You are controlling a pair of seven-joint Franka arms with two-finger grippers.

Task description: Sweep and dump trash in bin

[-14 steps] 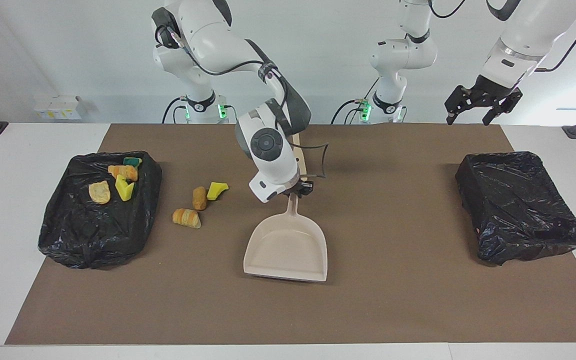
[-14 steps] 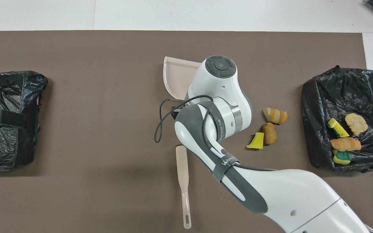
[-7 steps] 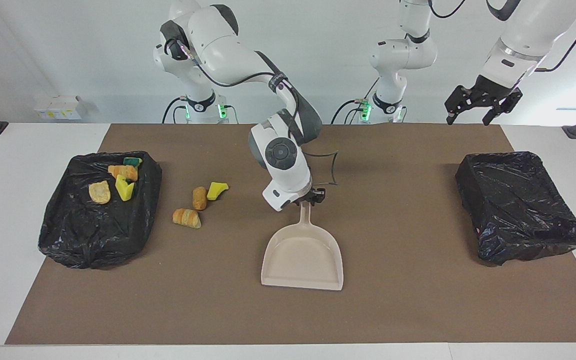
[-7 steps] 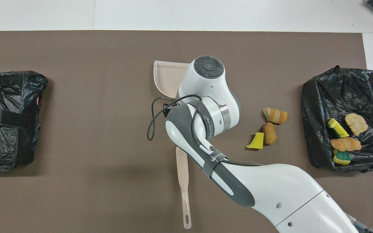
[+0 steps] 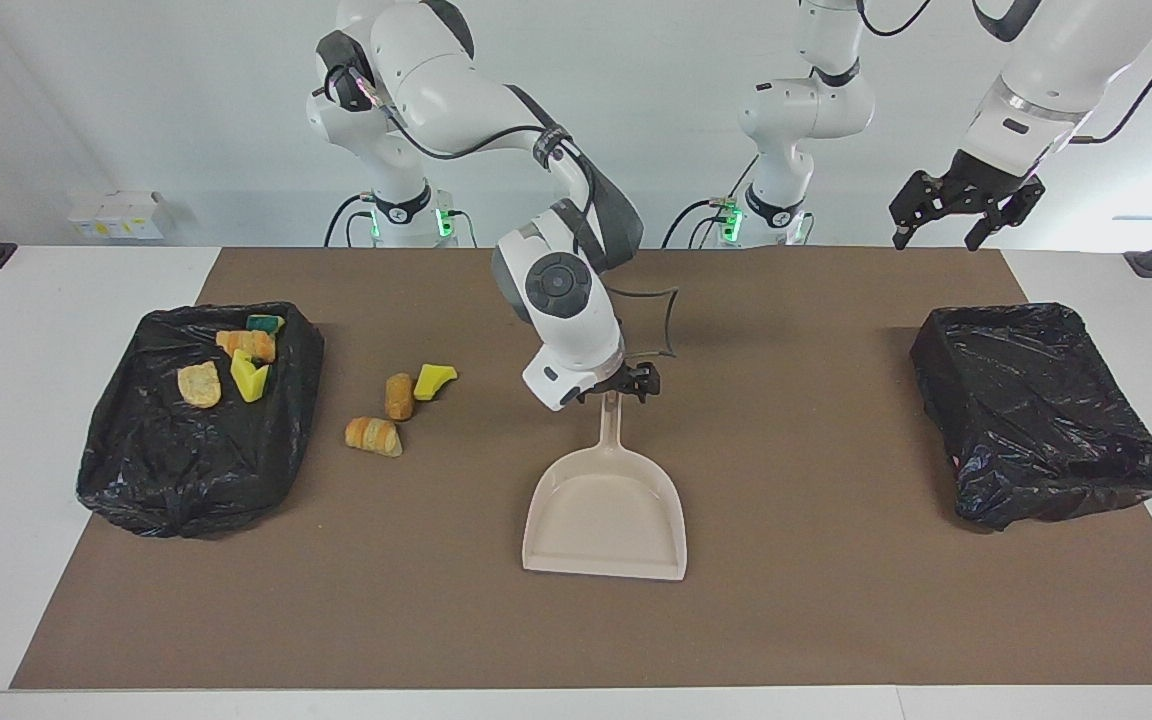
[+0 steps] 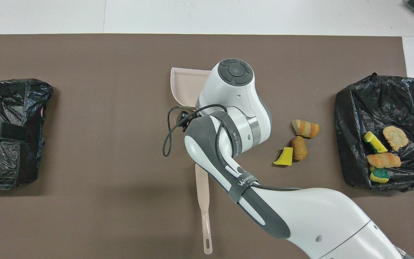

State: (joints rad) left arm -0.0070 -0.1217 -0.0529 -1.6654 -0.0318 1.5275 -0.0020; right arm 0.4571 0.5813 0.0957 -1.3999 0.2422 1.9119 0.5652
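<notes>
The beige dustpan (image 5: 604,515) lies flat on the brown mat in the middle, its handle pointing toward the robots; its corner shows in the overhead view (image 6: 185,84). My right gripper (image 5: 626,386) is just over the handle's end, fingers spread, holding nothing. Three pieces of trash lie on the mat toward the right arm's end: a striped orange chunk (image 5: 373,436), a brown chunk (image 5: 398,396) and a yellow wedge (image 5: 433,380). Several more pieces (image 5: 236,365) lie in the black-lined bin (image 5: 186,480). My left gripper (image 5: 964,212) waits open, high over the left arm's end.
A second black-lined bin (image 5: 1036,430) stands at the left arm's end with nothing showing in it. The beige brush (image 6: 203,201) lies on the mat nearer to the robots than the dustpan, partly under my right arm.
My right arm carried the dustpan toward the left arm's end, set it flat on the mat, then spread its fingers and let the handle go. The left arm has not moved.
</notes>
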